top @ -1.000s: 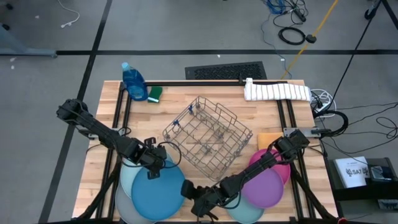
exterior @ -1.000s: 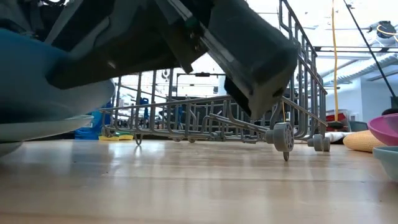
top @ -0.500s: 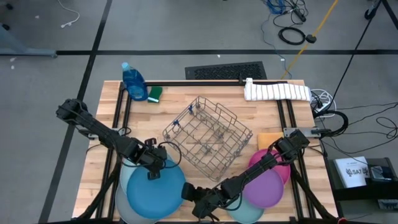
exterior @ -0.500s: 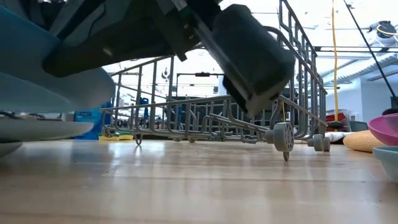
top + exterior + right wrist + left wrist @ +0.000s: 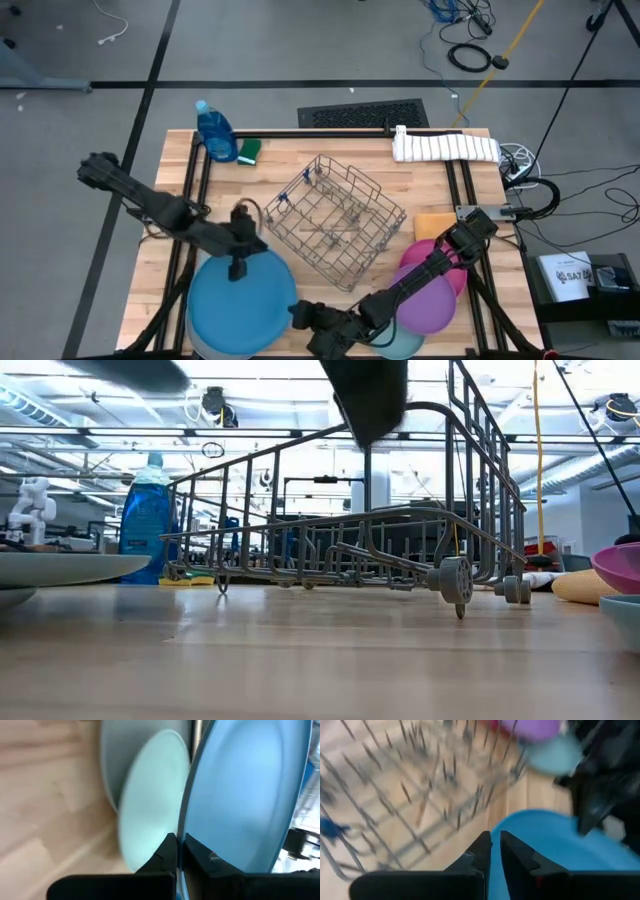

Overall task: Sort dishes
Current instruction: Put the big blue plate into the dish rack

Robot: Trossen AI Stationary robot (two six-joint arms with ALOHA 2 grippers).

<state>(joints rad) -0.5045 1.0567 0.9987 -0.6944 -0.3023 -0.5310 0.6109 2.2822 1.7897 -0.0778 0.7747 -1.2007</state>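
Note:
The large blue plate (image 5: pixel 240 310) hangs over the table's near left corner, held by my right gripper. My left gripper (image 5: pixel 238 263) is opening at its far rim and my right gripper (image 5: pixel 305 318) is shut at its right rim. Below it, a pale blue plate (image 5: pixel 150 795) lies on a grey plate (image 5: pixel 107 760), and their edge shows at table height in the low view (image 5: pixel 60 565). At near right, a purple plate (image 5: pixel 425 305) lies on a pink plate (image 5: pixel 412 255) and a teal plate (image 5: pixel 395 345). My left gripper is letting go of the blue plate's far rim (image 5: pixel 507 822), coming from the table's far left and slanting down. The plate is lifted clear of the stack. My right gripper pinches the plate's right rim (image 5: pixel 192 815) between its two fingers, reaching roughly level from the table's right. The plate is off the pale blue plate below it.
A wire rack (image 5: pixel 335 220) sits at mid table, just beyond the blue plate. An orange sponge (image 5: pixel 432 222) lies right of it. A blue soap bottle (image 5: pixel 214 130) and a green sponge (image 5: pixel 249 150) stand at far left, and a white towel (image 5: pixel 445 147) at far right.
Both grippers rose, and the right one, shut on the blue plate, carried it up off the stack. In the low view the plate and grippers left the table level, which uncovers the pale plate and the bottle behind it. The left arm drew back toward the table's left.

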